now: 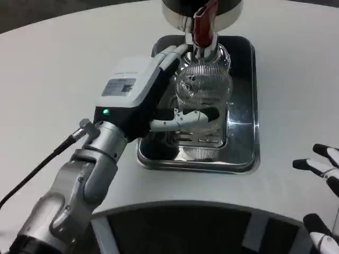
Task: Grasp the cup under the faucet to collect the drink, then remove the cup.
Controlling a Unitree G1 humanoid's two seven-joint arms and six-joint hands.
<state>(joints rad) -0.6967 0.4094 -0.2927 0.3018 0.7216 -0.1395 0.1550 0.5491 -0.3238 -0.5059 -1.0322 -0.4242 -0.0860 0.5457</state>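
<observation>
A clear ribbed glass cup point(204, 87) stands on the metal drip tray point(243, 153), right under the faucet with its red lever point(203, 29). My left hand point(153, 92) reaches in from the left and is open around the cup: upper fingers lie along its left side near the rim, and the thumb point(183, 119) lies across its lower front. The cup looks upright. I cannot tell whether there is drink in it. My right hand point(322, 174) is held above the table at the right with its fingers apart and nothing in them.
The dispenser's round metal base point(180, 13) sits at the tray's far end. White table point(63, 69) spreads wide to the left and right of the tray. A black cable point(37, 174) trails from my left wrist. A dark curved edge lies near the bottom.
</observation>
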